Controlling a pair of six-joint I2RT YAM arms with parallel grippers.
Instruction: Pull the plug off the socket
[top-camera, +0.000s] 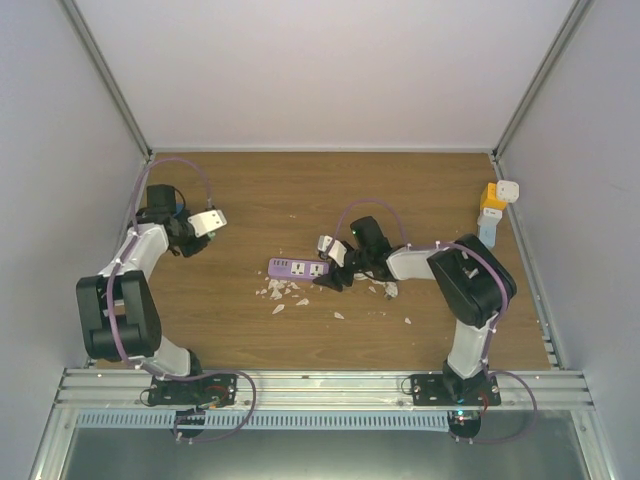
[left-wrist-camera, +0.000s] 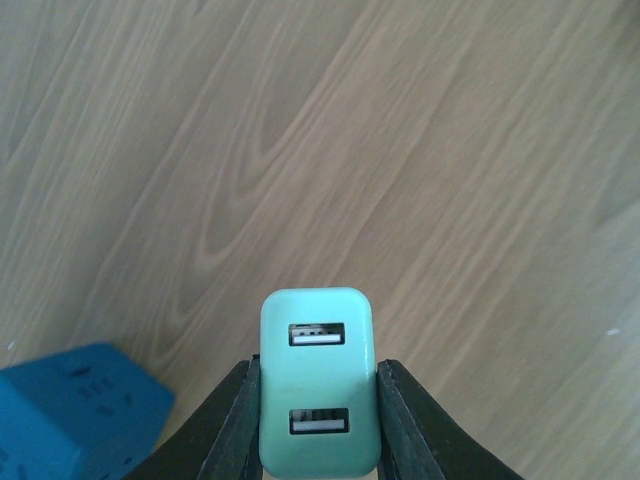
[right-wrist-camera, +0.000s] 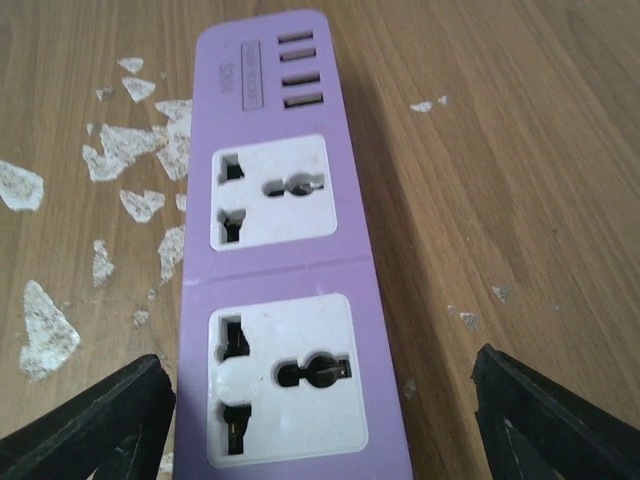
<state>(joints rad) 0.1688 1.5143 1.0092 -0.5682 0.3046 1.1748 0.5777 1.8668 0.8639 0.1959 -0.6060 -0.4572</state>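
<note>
Our left fingers (left-wrist-camera: 218, 432) clamp the mint-green USB plug (left-wrist-camera: 319, 385) above the table (left-wrist-camera: 420, 150), well apart from the purple power strip (right-wrist-camera: 285, 270), which lies between our spread right fingers (right-wrist-camera: 92, 420). A shallow pinch could let the plug drop.

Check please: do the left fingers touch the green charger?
Touching. The left wrist view shows the green charger clamped between both fingers, with no gap on either side.

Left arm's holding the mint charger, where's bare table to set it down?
Free: far table strip along the back wall, between left gripper and adapter stack; also the near edge between the arm bases. Crowded: around the purple power strip, with white flakes and the open right gripper straddling it.
</note>
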